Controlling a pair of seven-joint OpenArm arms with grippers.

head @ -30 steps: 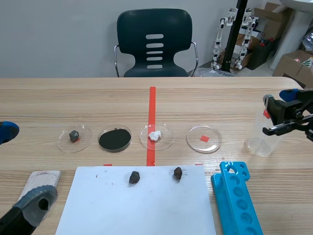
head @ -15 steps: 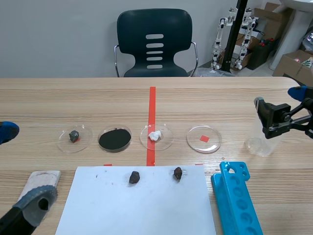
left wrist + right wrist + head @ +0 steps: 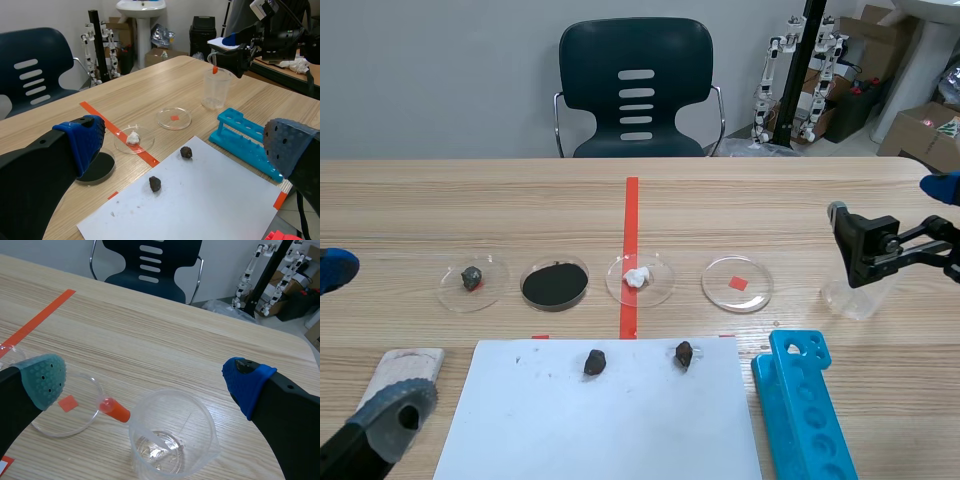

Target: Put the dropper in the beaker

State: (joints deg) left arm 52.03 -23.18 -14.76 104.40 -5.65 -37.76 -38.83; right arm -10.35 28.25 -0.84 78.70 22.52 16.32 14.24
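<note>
The clear plastic beaker (image 3: 175, 446) stands at the table's right, under and between the fingers of my right gripper (image 3: 145, 382), which is open. The dropper (image 3: 116, 410) lies free inside the beaker: its clear stem rests on the bottom and its orange-red bulb leans out over the rim. Neither pad touches it. The left wrist view shows the beaker (image 3: 215, 92) with the bulb (image 3: 215, 70) at its rim, below the right gripper (image 3: 240, 50). In the scene view the beaker (image 3: 851, 294) is partly hidden by the right gripper (image 3: 895, 225). My left gripper (image 3: 360, 345) is open at the near left, holding nothing.
A blue test-tube rack (image 3: 803, 405) lies just in front of the beaker. Several petri dishes (image 3: 737, 284) line the table's middle. A white sheet (image 3: 600, 420) with two dark stones lies near the front edge. A chair (image 3: 637, 90) stands behind the table.
The right gripper's fingers have spread apart and let go of the dropper, which now rests in the beaker. The left arm has not moved.
</note>
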